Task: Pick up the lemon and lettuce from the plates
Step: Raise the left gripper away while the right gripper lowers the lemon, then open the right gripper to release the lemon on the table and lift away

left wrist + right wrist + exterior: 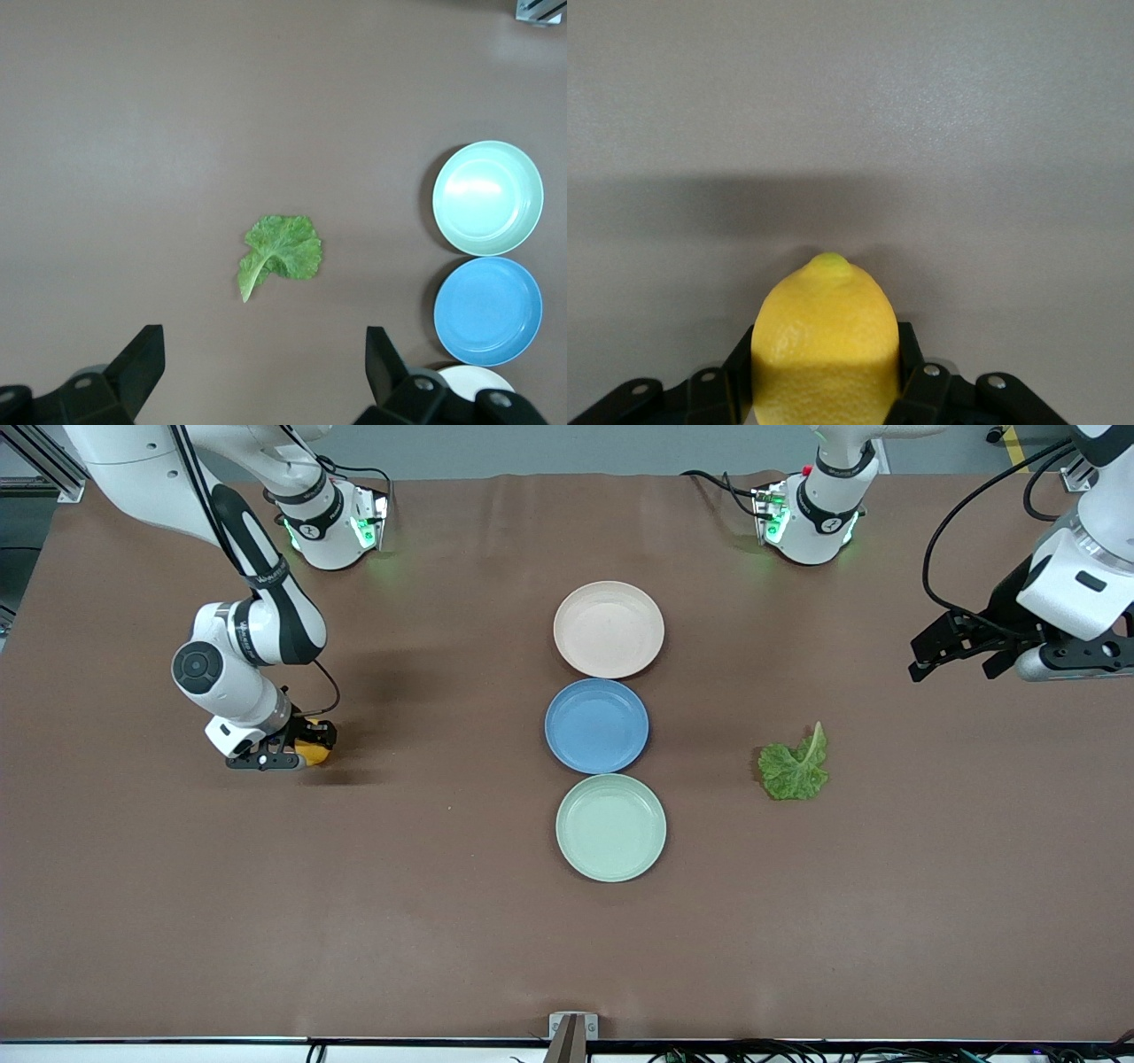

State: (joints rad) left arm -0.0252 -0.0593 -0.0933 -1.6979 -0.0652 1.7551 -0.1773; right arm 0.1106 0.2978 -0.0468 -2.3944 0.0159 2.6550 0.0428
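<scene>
On my front view, the right gripper [288, 755] sits low at the brown surface [443, 921], toward the right arm's end of it and well apart from the blue plate [596, 725]. I see its fingers closed on the lemon [312, 754], whose yellow-orange skin peeks out between the black finger links. My right wrist view confirms this: the lemon [824, 341] fills the gap between the fingers [917, 394], its pointed tip aimed away from the camera, with bare surface [850, 106] ahead of it. Whether the fruit touches the surface I cannot tell.

In the middle, three plates stand in a row, each just beside the next. The beige-pink plate [609, 629] lies farther from the front camera than the blue plate, and the mint green plate [610, 827] lies nearer. All three hold nothing.

The lettuce [795, 765] lies flat on the surface, off the plates, beside the blue plate toward the left arm's end, its pale stem pointing away from the front camera.

The left gripper [961, 654] hangs in the air over the surface at the left arm's end, well apart from the blue plate, fingers spread wide and holding nothing. In my left wrist view the lettuce [279, 252] shows between the two black fingertips [142, 363], with the mint green plate [487, 197] and blue plate [487, 310] beside it
</scene>
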